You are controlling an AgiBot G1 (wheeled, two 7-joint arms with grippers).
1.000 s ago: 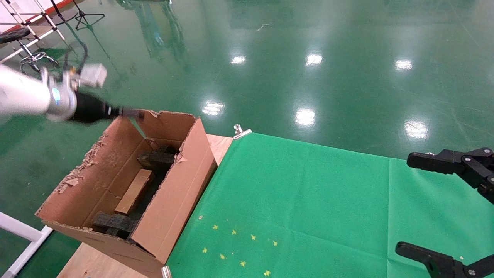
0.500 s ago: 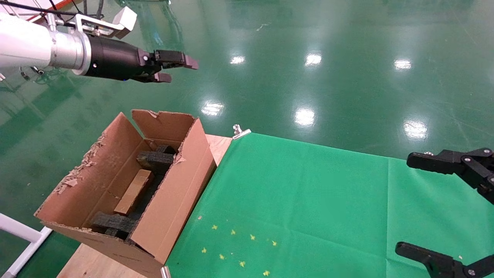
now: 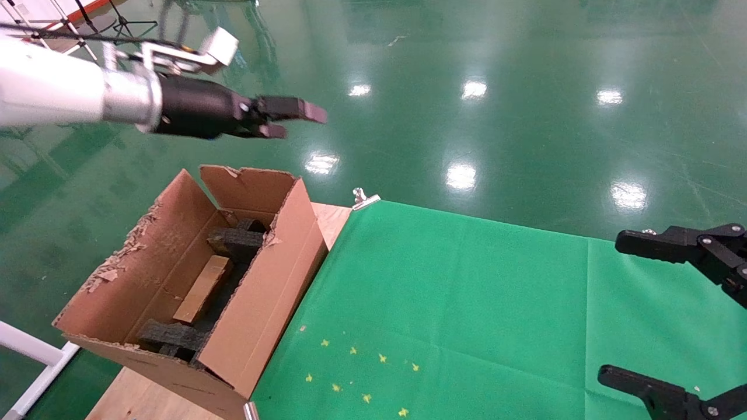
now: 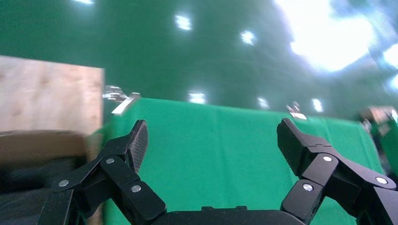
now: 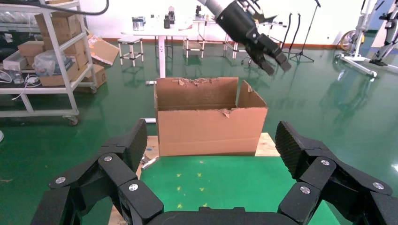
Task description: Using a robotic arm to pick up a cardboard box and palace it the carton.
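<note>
The carton (image 3: 265, 286) stands on the table's left end, with torn flaps and black foam blocks (image 3: 236, 241) inside. The small cardboard box (image 3: 203, 290) lies in the carton between the foam blocks. My left gripper (image 3: 295, 118), on the white-sleeved robotic arm (image 3: 52, 99), hovers in the air above and beyond the carton's far end, open and empty. The left wrist view shows its wide-spread gripper (image 4: 212, 131) over green cloth. My right gripper (image 3: 613, 309) is open and empty at the table's right edge. The right wrist view looks between its gripper's (image 5: 211, 140) fingertips at the carton (image 5: 209, 126).
A green cloth (image 3: 467, 303) covers most of the wooden table (image 3: 334, 217), held by a metal clip (image 3: 365, 200). Small yellow star marks (image 3: 362, 373) lie near the front. A white frame (image 3: 35, 356) stands at lower left. Shelves and stands (image 5: 51, 61) are behind the carton.
My left gripper has risen from the carton's far rim, then moved right, open and empty. The cardboard box stays in the carton. The right arm has not moved.
</note>
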